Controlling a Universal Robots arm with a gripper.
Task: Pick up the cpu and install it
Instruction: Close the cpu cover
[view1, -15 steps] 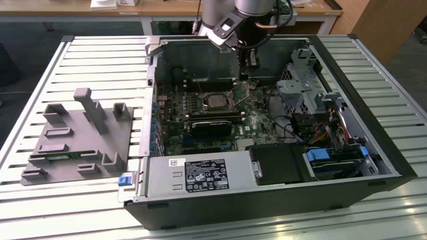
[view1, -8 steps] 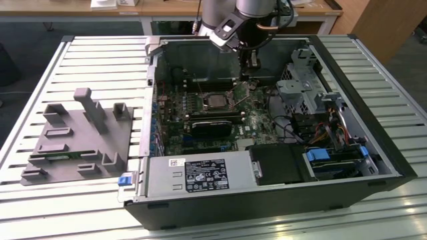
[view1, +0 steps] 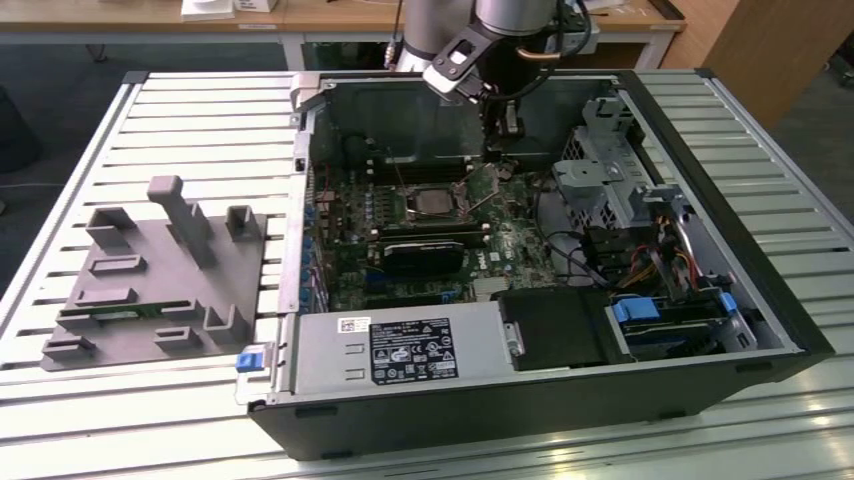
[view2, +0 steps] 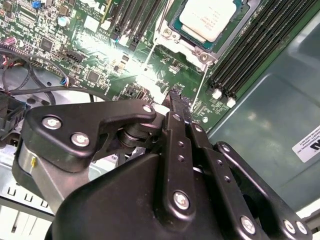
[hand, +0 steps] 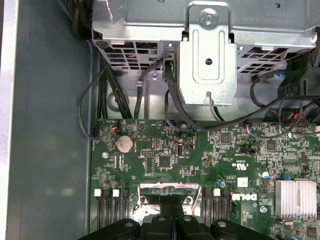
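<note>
The cpu (view1: 430, 203), a small square chip with a silvery top, lies flat in its socket on the green motherboard (view1: 350, 240) inside the open computer case. In the second wrist view the cpu (view2: 207, 17) sits framed by the socket, a short way beyond my fingertips. My gripper (view1: 503, 150) hangs inside the case just to the exterior view's right of the socket. Its black fingers (view2: 175, 120) are pressed together with nothing visible between them. A thin raised metal socket frame (hand: 165, 192) stands right at the gripper (hand: 172, 220).
A black rectangular block (view1: 427, 255) lies on the board just in front of the socket. A metal drive cage (view1: 607, 170) with cables stands to the exterior view's right, and the power supply (view1: 400, 350) is at the front. A grey fixture (view1: 154, 280) sits on the slatted table.
</note>
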